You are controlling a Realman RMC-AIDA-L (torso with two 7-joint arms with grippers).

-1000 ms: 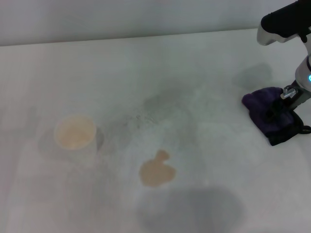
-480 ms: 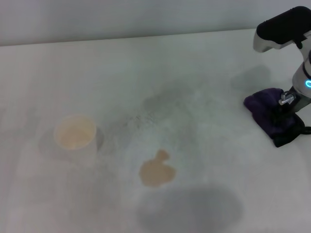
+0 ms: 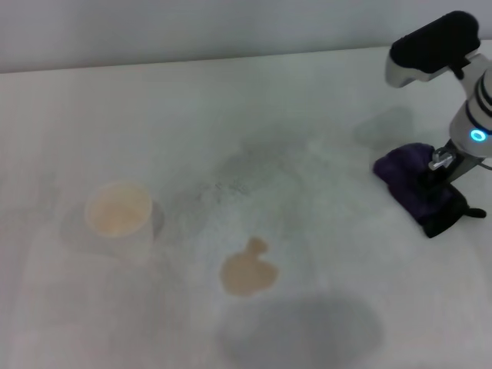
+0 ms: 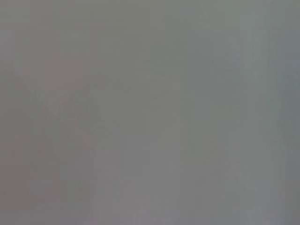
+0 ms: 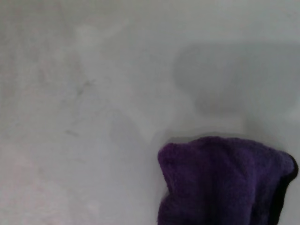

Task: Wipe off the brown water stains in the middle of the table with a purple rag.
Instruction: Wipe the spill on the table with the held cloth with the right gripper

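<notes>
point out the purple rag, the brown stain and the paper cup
purple rag (image 3: 403,178), head view, on its bunched purple top
brown water stains (image 3: 247,274), head view, on the middle of the rounded puddle
paper cup (image 3: 117,211), head view, on its tan inside

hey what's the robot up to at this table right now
The right gripper is down on the purple rag at the right side of the white table; it is closing on the cloth. The brown water stain sits untouched near the middle, well apart from the rag. A white paper cup holding tan liquid stands to the left of the stain. The left arm is not in view.
</notes>
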